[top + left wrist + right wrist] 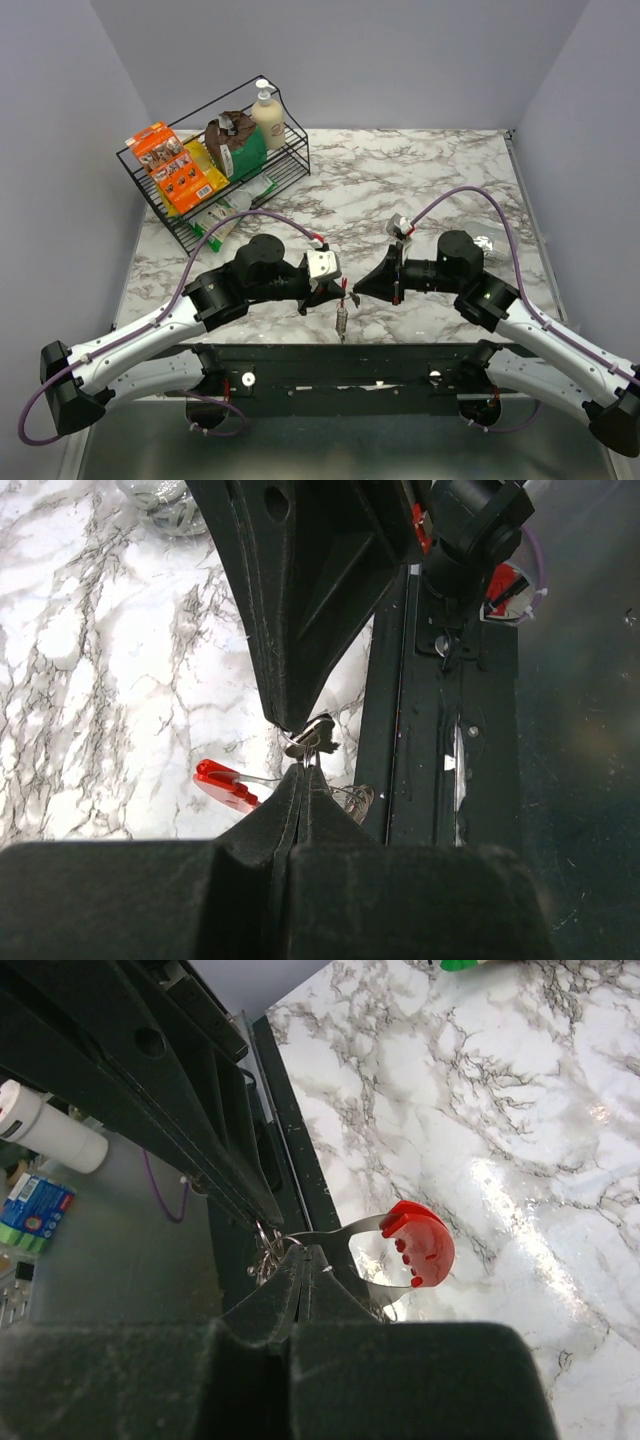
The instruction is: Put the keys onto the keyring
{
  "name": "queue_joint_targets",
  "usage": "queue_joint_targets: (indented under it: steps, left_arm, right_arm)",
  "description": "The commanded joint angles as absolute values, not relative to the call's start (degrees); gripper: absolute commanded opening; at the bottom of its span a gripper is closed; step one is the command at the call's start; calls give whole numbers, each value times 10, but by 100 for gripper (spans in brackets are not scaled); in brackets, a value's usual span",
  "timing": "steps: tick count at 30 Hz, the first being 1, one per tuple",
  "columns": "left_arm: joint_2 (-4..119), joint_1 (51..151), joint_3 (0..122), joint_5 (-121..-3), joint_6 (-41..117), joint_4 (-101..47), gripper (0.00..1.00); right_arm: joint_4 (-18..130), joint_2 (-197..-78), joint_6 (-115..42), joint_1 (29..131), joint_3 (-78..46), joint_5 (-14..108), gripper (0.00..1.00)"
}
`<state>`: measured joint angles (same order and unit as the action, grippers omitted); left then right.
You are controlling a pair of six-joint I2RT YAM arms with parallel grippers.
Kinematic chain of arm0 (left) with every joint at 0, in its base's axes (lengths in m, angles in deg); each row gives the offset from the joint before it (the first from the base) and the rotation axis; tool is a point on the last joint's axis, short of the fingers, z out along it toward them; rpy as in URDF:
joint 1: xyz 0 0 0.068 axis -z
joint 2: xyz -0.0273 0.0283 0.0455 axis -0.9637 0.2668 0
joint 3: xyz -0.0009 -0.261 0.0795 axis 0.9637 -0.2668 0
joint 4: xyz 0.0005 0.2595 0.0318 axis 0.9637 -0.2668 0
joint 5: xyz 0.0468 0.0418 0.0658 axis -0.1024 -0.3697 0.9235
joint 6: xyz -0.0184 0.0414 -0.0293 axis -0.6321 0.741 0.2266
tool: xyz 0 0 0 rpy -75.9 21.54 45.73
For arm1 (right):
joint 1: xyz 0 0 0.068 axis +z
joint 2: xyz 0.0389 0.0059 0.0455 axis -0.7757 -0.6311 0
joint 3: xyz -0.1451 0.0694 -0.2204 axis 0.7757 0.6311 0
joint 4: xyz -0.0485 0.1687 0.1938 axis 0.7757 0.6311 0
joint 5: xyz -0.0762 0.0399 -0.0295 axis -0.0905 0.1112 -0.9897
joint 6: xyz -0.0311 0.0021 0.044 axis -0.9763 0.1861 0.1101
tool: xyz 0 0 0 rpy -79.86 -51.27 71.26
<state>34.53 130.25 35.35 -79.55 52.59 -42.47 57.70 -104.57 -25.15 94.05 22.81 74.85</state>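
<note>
Both grippers meet above the table's near edge. The keyring [343, 318] hangs between them, a stubby silvery part [356, 798] dangling below. My left gripper [303, 772] is shut, and a thin wire loop of the keyring comes out at its tips. The red clip [226, 785] sticks out to its left. My right gripper [304, 1256] is also shut, pinching a small silvery piece at its tips. The two grippers' tips almost touch [345, 290]. That small silvery piece [313, 737] sits between them. I cannot make out the keys.
A black wire rack [292, 160] at the back left holds boxes, packets and a soap bottle [267, 115]. The black base rail [340, 365] runs along the near edge, right under the grippers. A small shiny clear thing [487, 241] lies on the marble to the right.
</note>
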Motion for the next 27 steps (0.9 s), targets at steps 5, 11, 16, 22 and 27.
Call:
queue_joint_targets:
  steps: [5, 11, 16, 22, 27]
  left_arm:
    - [323, 1302, 351, -774, 519, -395, 0]
    - [316, 1302, 348, -767, 517, -388, 0]
    - [313, 1302, 348, -758, 517, -388, 0]
    - [314, 1302, 351, -754, 518, -385, 0]
    - [314, 1302, 351, -752, 518, -381, 0]
  right_arm:
    - [577, -1040, -257, 944, 247, 756, 0]
    - [576, -1042, -257, 944, 251, 759, 1]
    - [577, -1043, -262, 943, 254, 765, 0]
    - [576, -1050, -270, 944, 255, 774, 0]
    - [576, -1055, -273, 944, 256, 779, 0]
